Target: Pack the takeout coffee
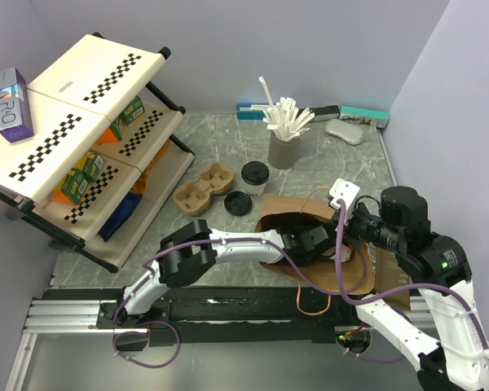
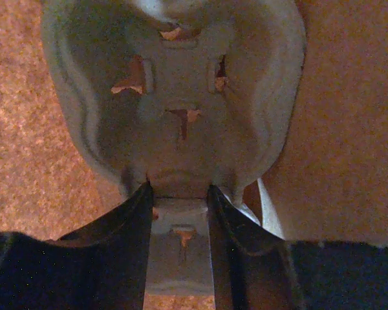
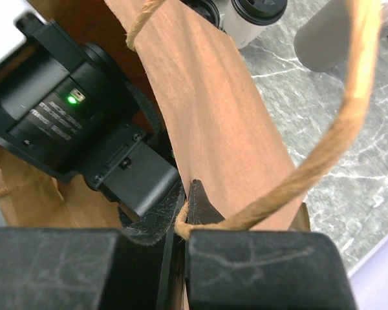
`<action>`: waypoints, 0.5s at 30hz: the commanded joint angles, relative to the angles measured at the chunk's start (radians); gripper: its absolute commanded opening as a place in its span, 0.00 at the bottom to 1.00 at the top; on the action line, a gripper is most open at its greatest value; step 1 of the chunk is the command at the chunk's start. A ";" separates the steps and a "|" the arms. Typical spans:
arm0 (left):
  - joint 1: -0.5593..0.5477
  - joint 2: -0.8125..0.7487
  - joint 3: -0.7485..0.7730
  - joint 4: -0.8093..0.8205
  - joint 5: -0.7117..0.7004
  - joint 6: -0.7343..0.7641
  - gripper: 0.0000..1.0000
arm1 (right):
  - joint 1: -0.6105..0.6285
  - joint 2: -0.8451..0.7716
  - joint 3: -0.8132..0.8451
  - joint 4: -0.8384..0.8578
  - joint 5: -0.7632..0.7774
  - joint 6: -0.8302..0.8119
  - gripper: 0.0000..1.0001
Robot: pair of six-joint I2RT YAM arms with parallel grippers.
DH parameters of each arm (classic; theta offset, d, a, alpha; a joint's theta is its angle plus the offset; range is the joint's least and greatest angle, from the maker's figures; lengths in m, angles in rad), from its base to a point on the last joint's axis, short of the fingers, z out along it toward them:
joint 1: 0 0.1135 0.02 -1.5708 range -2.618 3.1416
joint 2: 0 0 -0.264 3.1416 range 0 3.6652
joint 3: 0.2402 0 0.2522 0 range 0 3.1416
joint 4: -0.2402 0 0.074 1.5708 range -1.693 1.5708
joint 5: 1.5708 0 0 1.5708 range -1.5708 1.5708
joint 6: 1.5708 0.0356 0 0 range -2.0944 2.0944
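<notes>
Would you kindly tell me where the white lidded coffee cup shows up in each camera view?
Top external: white cup, table centre, just above the brown paper bag.
Left wrist: not in it.
Right wrist: cup at top edge, right of centre, past the bag's paper.
Shared landmark: the bag, in all three views.

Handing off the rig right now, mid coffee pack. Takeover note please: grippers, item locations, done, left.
Left gripper: shut on a moulded pulp cup carrier, inside the brown paper bag.
Right gripper: shut on the bag's rim by a twine handle, holding the mouth up.
Small white paper cup, black lid on, stands on the marble table outside the bag; a loose black plastic lid lies beside it, near a second brown pulp carrier.
Done: carrier is in the bag.
Left: probably release the carrier, then load the cup.
</notes>
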 commanded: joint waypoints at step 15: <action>0.012 0.044 0.092 0.023 -0.155 -0.038 0.01 | -0.020 0.025 0.001 0.043 -0.036 0.227 0.00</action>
